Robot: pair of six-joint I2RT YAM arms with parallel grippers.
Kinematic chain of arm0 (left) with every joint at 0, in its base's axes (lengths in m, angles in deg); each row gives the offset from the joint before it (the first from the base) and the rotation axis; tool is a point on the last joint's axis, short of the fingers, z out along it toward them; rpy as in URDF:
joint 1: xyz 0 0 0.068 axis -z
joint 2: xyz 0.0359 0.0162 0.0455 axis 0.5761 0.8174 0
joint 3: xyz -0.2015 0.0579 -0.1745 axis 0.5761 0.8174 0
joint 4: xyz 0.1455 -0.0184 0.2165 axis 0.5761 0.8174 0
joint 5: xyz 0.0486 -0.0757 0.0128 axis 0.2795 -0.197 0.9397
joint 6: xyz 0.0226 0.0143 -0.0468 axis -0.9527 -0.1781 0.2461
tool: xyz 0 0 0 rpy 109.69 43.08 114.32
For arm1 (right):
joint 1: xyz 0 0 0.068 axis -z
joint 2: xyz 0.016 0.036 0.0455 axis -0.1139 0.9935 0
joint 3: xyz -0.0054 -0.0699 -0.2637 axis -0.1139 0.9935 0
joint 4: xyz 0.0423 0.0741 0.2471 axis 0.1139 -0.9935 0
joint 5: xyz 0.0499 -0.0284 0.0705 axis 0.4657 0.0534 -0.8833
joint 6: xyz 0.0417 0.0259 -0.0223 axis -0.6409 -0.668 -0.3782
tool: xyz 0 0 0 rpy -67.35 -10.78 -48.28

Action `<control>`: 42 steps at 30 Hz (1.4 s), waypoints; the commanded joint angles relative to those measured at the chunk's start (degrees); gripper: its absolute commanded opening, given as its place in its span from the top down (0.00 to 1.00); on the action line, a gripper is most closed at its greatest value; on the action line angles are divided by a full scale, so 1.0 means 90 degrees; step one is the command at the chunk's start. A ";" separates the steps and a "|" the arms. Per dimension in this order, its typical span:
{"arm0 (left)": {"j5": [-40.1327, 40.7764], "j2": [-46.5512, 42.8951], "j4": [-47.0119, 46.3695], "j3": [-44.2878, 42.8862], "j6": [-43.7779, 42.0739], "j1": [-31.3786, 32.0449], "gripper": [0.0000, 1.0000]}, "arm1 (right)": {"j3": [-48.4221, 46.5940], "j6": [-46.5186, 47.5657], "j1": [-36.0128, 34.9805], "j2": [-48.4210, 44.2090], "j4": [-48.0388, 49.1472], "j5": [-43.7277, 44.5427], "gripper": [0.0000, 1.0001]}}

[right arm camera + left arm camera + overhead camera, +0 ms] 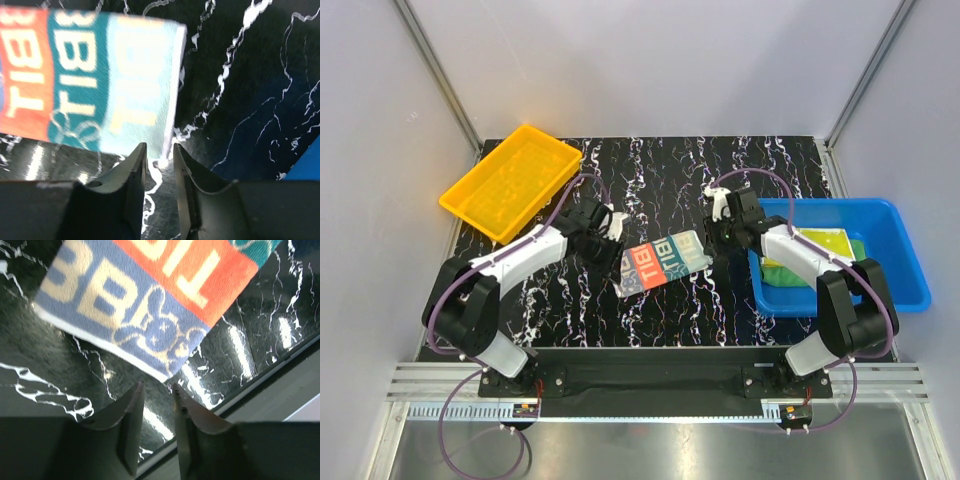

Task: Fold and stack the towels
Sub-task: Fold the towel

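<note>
Broadly, we see the black marbled counter (770,165) carrying a blue bin (910,285) at its right and a yellow tray (510,185) at its far left. Mid-counter, between our arms, lies the printed towel (661,262); the yellow towel (823,241) sits on the green towel (777,272) inside the bin. Our left pincer (157,387) and right pincer (159,147) each stand slightly parted, gripping nothing, tips just off the printed towel's corners
</note>
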 commanded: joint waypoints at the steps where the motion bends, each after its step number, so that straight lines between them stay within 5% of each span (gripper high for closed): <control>1: -0.0216 -0.0366 0.0199 -0.0248 0.0099 0.0012 0.64 | -0.0518 -0.0532 -0.0135 -0.0052 -0.0161 -0.0177 0.65; 11: 0.1268 0.0551 -0.0377 -0.0532 0.1388 -0.0046 0.58 | -0.0870 -0.1177 -0.0633 0.0865 -0.0572 0.0291 0.59; 18: 0.1716 0.1186 -0.0154 -0.0570 0.2003 -0.1099 0.59 | -0.0860 -0.2056 -0.1238 0.1002 -0.0698 0.0788 0.62; 22: 0.1923 0.0826 0.0042 -0.0863 0.1955 -0.1385 0.58 | -0.0685 -0.2905 -0.1424 0.0974 -0.0328 0.0224 0.66; 27: 0.1135 0.0220 -0.0181 -0.0611 0.1876 -0.1150 0.55 | -0.0664 -0.3619 -0.1698 0.0516 -0.0024 0.0476 0.64; 31: 0.0069 -0.0034 -0.0845 0.0121 0.2247 -0.1043 0.54 | -0.1074 -0.3115 -0.1688 0.0290 -0.0648 0.1373 0.62; 36: -0.1881 0.0004 -0.2651 0.0883 0.2880 -0.0721 0.54 | -0.1368 -0.2419 -0.1493 0.0602 -0.1304 0.2438 0.74; 42: -0.1585 0.0550 -0.2751 0.1002 0.2854 -0.0506 0.54 | -0.1281 -0.2398 -0.1326 0.1128 -0.1421 0.2703 0.82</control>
